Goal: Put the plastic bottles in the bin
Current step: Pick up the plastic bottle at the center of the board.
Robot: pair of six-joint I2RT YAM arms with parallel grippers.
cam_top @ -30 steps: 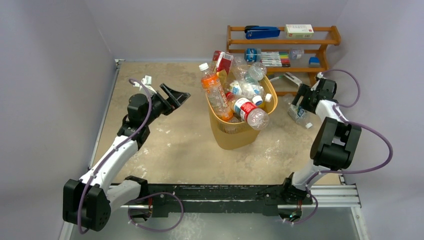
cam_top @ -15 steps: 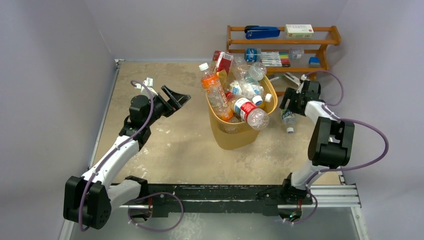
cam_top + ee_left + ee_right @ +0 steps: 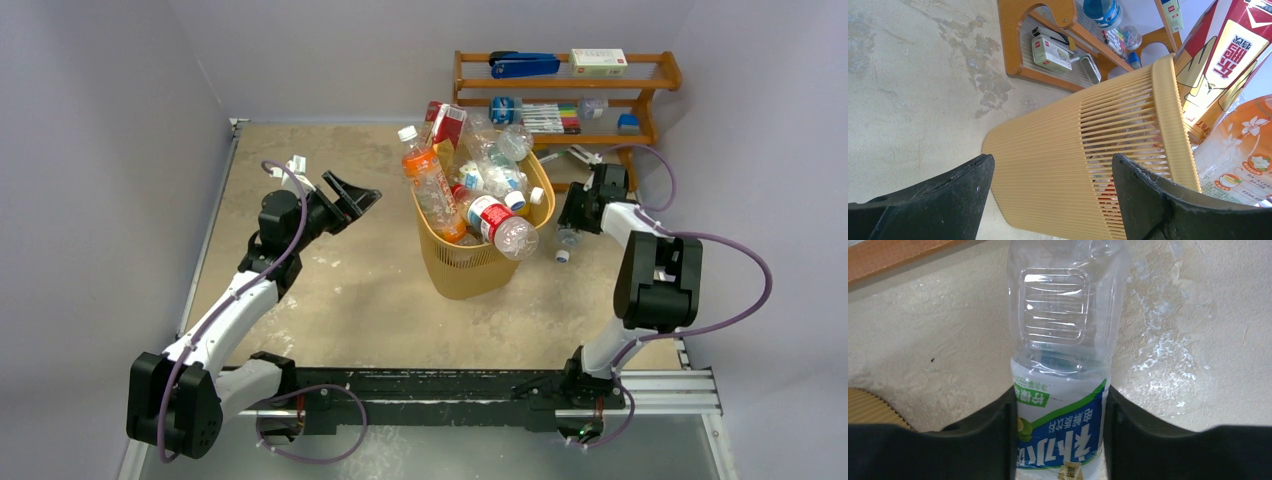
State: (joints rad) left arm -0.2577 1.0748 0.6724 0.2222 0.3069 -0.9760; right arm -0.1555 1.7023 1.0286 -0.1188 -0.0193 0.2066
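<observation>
The yellow-orange bin (image 3: 478, 272) stands mid-table, piled above its rim with plastic bottles, among them an orange one (image 3: 430, 185) and a clear one with a red label (image 3: 497, 222). Just right of the bin, my right gripper (image 3: 576, 214) is shut on a clear bottle (image 3: 566, 238) with a blue and green label. The right wrist view shows that bottle (image 3: 1063, 340) squeezed between both fingers (image 3: 993, 440). My left gripper (image 3: 355, 195) hangs open and empty left of the bin. In the left wrist view the bin's latticed side (image 3: 1073, 150) sits beyond the open gripper (image 3: 1053, 167).
A brown wooden shelf rack (image 3: 640, 100) stands at the back right, holding a blue stapler (image 3: 525, 65), a white box and coloured pens. A red carton (image 3: 447, 122) sticks up from the back of the bin. Purple walls close in the table on both sides.
My right gripper has closed on the clear bottle and carried it left, from near the shelf to beside the bin. The left arm has barely moved.
</observation>
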